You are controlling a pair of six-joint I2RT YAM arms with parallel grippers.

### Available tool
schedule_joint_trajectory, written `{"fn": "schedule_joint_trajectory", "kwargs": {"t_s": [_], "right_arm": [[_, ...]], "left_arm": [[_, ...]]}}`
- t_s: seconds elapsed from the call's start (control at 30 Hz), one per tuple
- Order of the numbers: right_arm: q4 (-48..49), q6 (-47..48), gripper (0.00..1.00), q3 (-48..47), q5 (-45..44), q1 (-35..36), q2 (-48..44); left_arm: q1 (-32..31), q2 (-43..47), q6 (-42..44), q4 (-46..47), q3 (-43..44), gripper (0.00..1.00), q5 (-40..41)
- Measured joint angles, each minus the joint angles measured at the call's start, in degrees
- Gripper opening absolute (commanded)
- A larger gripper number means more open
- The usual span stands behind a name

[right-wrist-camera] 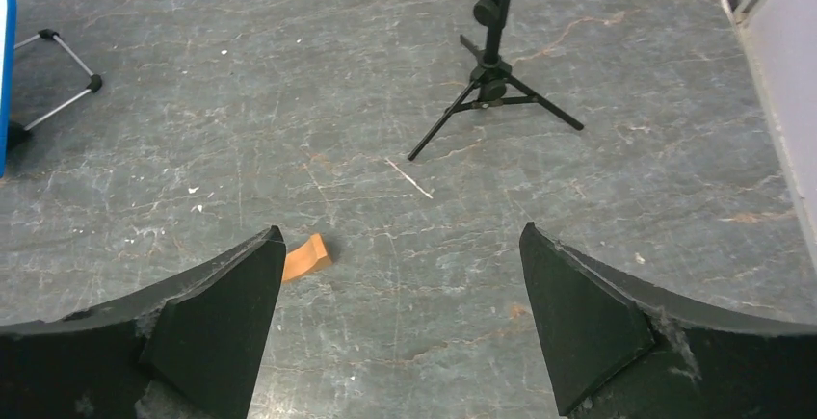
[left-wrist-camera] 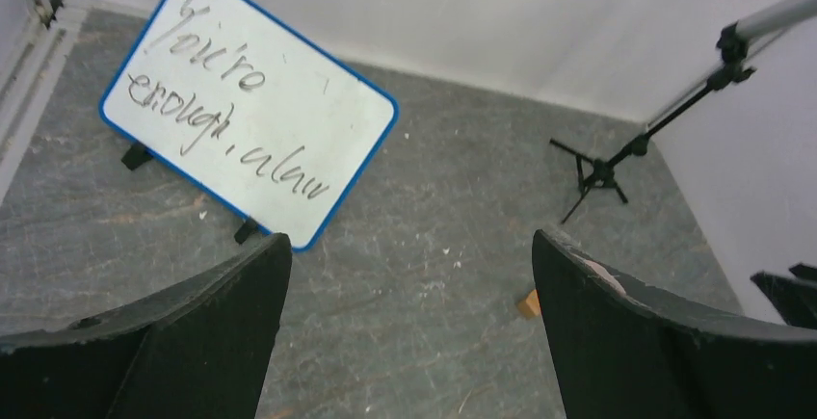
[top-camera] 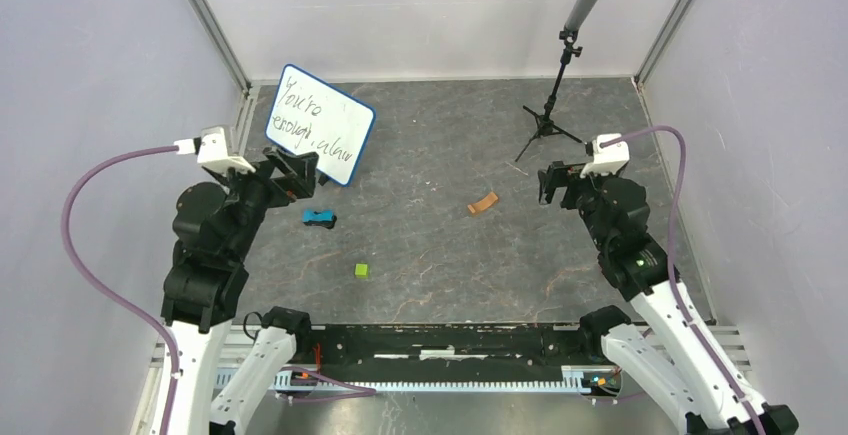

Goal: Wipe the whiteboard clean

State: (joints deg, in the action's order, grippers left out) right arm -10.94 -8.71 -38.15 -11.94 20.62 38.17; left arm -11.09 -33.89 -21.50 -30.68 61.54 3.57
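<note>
Whiteboard (top-camera: 320, 125): stood on its black feet at the far left of the counter (top-camera: 440, 255), tilted, two lines of black handwriting on its face. Left hand (top-camera: 300, 173): held high above the counter, short of the board, fingers spread, nothing gripped; right hand (top-camera: 548, 183): well apart across the counter, likewise spread and empty. Step judged as the approach, no wiper being held: the small blue item (top-camera: 319, 218) lying near the left hand is best checked as a possible eraser, and strokes are to be kept light, the propped board being likely to tip or slide.
</note>
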Motion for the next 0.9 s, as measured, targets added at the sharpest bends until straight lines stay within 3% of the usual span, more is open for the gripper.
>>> {"fn": "schedule_joint_trajectory", "kwargs": {"t_s": [0.23, 0.5, 0.7, 0.9], "right_arm": [[6.08, -1.57, 0.97, -0.02, 3.04, 5.51, 12.09], [20.46, -6.62, 0.97, -3.21, 4.15, 17.33, 37.03], [34.1, -12.76, 0.98, -16.44, 2.82, 18.8, 56.68], [43.04, -15.43, 0.98, -19.8, 1.97, 18.75, 63.23]], "left_arm": [[0.0, -4.92, 2.29, -5.4, -0.26, 1.0, -3.13], [0.0, -15.74, 3.8, -9.9, -0.44, 1.0, -6.23], [0.0, -21.73, 3.61, -9.33, -1.9, 1.0, -6.4], [4.74, -27.04, 1.46, -7.37, -1.97, 0.96, -7.06]]}}
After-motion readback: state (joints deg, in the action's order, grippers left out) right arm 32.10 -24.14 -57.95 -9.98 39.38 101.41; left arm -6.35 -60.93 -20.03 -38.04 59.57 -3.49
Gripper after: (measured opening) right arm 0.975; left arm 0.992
